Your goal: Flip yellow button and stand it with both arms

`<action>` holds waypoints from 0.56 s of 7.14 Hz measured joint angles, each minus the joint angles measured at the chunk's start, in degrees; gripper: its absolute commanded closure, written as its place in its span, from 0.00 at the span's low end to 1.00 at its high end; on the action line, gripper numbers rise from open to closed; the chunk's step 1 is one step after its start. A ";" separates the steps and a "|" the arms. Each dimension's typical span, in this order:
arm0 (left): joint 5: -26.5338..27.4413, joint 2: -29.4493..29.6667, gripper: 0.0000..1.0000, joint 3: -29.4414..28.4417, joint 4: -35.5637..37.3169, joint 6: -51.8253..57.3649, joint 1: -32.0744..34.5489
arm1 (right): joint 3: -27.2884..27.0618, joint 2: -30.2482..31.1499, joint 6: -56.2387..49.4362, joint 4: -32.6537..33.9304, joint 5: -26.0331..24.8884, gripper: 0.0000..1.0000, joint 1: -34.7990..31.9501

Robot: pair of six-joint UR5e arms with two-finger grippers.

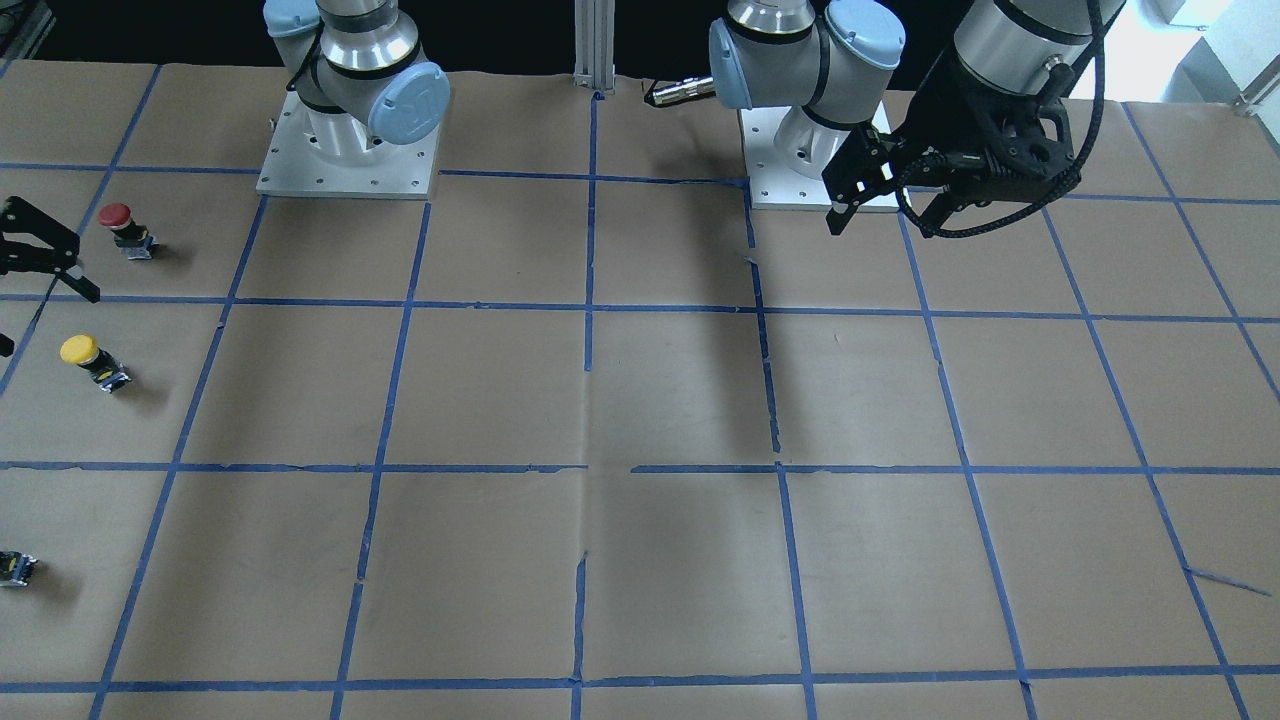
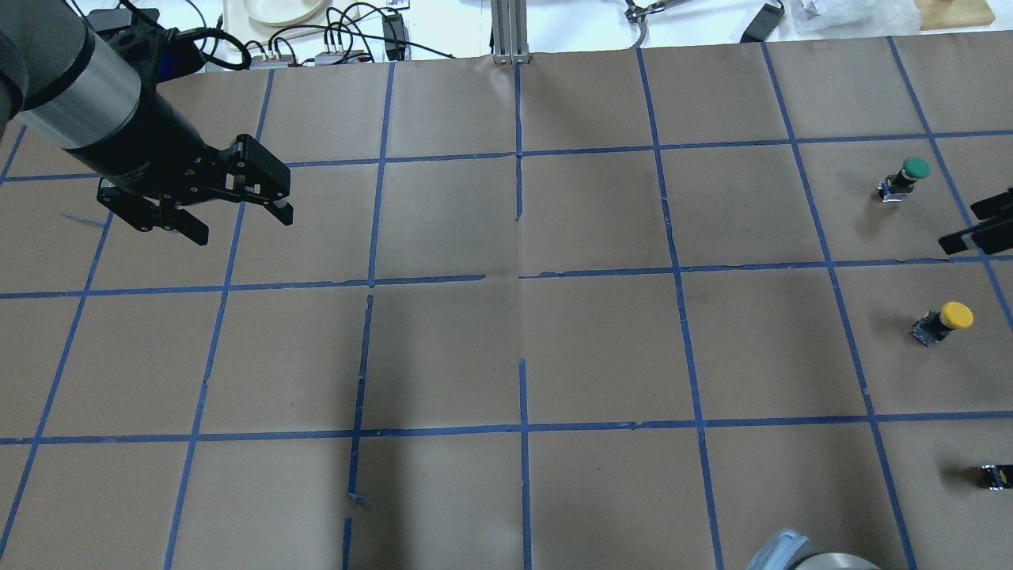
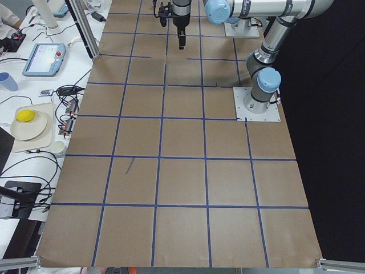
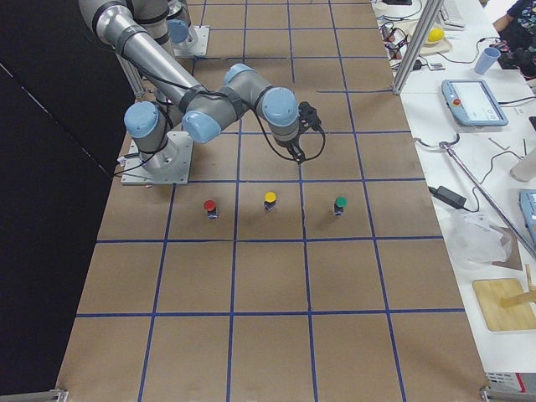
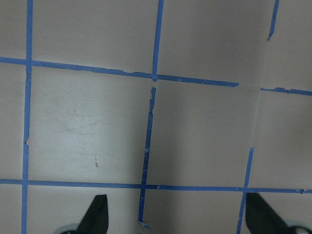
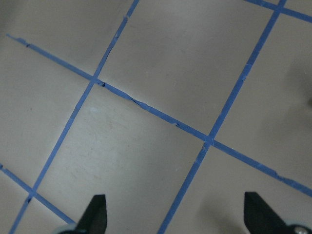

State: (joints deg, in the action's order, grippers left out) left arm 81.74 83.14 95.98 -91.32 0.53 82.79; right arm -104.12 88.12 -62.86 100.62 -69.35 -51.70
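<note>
The yellow button (image 2: 942,323) stands on the paper at the table's right end, cap up; it also shows in the front view (image 1: 90,362) and the right side view (image 4: 270,201). My right gripper (image 2: 959,226) hangs open and empty above the table beside the row of buttons, touching none; in the front view (image 1: 40,310) it is cut by the frame edge. My left gripper (image 2: 241,227) is open and empty, high over the table's left part, far from the button; it also shows in the front view (image 1: 885,225). Both wrist views show only taped paper between spread fingertips.
A red-capped button (image 1: 125,228) stands on the robot's side of the yellow one, and a green-capped one (image 2: 904,178) on the far side. The two arm bases (image 1: 350,150) stand at the robot's edge. Cables and a plate (image 2: 277,12) lie beyond the far edge.
</note>
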 measured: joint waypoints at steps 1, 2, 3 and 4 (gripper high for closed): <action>0.00 0.00 0.00 0.00 0.00 0.00 -0.03 | 0.06 0.28 12.76 1.35 -1.46 0.00 -4.06; 0.00 0.00 0.00 0.00 0.00 0.00 -0.06 | 0.42 0.58 22.79 1.99 -3.19 0.00 -7.62; -0.02 0.00 0.00 -0.02 0.00 0.00 -0.07 | 1.30 0.94 32.83 2.30 -5.37 0.00 -11.23; -0.06 0.00 0.00 -0.05 0.00 0.00 -0.08 | 2.39 1.04 42.84 2.41 -8.57 0.00 -15.40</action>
State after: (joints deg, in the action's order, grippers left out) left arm 81.68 83.14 95.92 -91.32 0.53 82.71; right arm -101.74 89.16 -20.02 103.03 -77.92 -67.09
